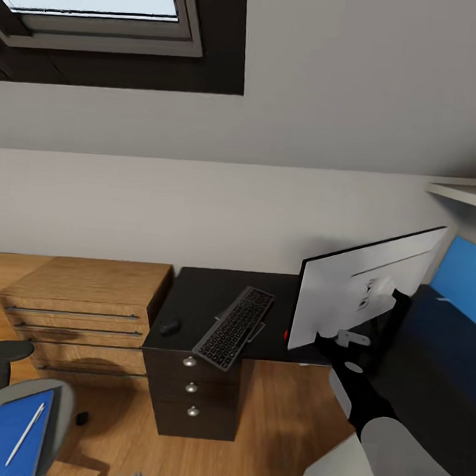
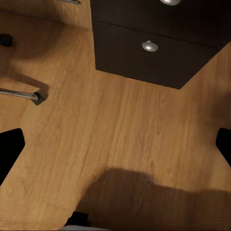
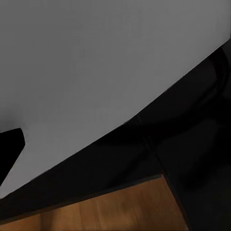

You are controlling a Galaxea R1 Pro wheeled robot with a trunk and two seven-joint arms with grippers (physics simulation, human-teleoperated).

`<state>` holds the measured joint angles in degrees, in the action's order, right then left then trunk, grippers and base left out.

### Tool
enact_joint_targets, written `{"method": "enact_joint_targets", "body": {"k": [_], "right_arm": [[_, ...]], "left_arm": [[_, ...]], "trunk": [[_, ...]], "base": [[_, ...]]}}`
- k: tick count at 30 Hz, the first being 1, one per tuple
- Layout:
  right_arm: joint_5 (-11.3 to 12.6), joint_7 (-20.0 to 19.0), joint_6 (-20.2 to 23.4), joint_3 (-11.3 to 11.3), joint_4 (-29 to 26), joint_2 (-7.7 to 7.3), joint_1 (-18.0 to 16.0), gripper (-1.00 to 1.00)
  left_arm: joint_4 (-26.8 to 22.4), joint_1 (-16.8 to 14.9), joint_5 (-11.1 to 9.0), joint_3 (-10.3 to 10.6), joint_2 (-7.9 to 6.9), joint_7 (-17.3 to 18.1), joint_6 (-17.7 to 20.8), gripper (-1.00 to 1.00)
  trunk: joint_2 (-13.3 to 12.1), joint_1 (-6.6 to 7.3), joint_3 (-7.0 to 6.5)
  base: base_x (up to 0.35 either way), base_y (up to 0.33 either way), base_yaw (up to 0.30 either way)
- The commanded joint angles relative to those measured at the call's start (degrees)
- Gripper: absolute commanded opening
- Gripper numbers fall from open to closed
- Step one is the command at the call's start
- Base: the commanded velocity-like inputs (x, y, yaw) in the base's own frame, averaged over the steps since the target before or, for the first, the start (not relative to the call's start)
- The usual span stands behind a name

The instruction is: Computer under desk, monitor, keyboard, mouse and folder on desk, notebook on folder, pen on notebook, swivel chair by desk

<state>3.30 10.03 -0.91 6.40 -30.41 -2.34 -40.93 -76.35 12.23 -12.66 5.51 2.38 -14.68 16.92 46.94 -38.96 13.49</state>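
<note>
- Nearest, at the left, the swivel chair (image 1: 52, 403) carries the blue folder (image 1: 8, 428) with the pen (image 1: 25, 433) lying on it; both look yet to be moved.
- Left tool (image 2: 115, 144): dark fingertips at the frame edges, spread wide apart over the wood floor (image 2: 120, 134), nothing between them.
- Right tool: one fingertip shows, so I cannot tell its state.
- On the black bench (image 1: 199, 299), the mouse (image 1: 170, 327) lies left of the keyboard (image 1: 234, 327), whose near end overhangs the edge.
- The monitor (image 1: 358, 287) stands at the right, white back showing.
- Three drawers (image 1: 192, 388) sit shut; contents hidden.
</note>
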Motion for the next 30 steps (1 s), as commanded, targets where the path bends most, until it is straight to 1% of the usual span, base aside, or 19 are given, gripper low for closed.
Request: {"method": "enact_joint_targets", "body": {"k": [1,4,7,12,21,30], "right_arm": [[0.4,0.1,-0.1,-0.1,0.0,0.02,0.0,1.0],[0.5,0.0,-0.1,0.0,0.0,-0.06,0.0,1.0],[0.5,0.0,-0.1,0.0,0.0,-0.19,0.0,1.0],[0.5,0.0,-0.1,0.0,-0.1,-0.28,0.0,1.0],[0.6,0.3,-0.1,0.1,-0.2,-0.02,0.0,1.0],[0.7,0.3,-0.1,0.0,-0.2,0.45,0.0,1.0]], "left_arm": [[0.2,0.0,-0.6,0.7,-0.03,-0.5,0.1,1.0],[0.6,0.0,-0.6,2.3,-0.14,-0.6,0.1,1.0],[0.7,0.0,-0.6,2.7,-0.21,-0.6,0.0,1.0],[0.8,0.0,-0.6,2.9,-0.26,-0.6,0.0,1.0],[0.8,0.0,-0.7,3.0,-0.27,-0.6,0.1,1.0],[0.9,0.0,-0.7,2.9,-0.34,-0.5,0.1,1.0]], "trunk": [[0.1,-0.01,0.1],[0.1,-0.01,0.15],[0.1,-0.01,0.17],[0.1,-0.01,0.18],[0.1,-0.01,0.1],[0.1,-0.01,-0.47]], "base": [[0.0,0.0,0.134],[0.0,0.0,0.063],[0.0,0.0,0.019],[0.0,0.0,0.005],[0.0,0.0,-0.012],[0.0,0.0,-0.171]]}}
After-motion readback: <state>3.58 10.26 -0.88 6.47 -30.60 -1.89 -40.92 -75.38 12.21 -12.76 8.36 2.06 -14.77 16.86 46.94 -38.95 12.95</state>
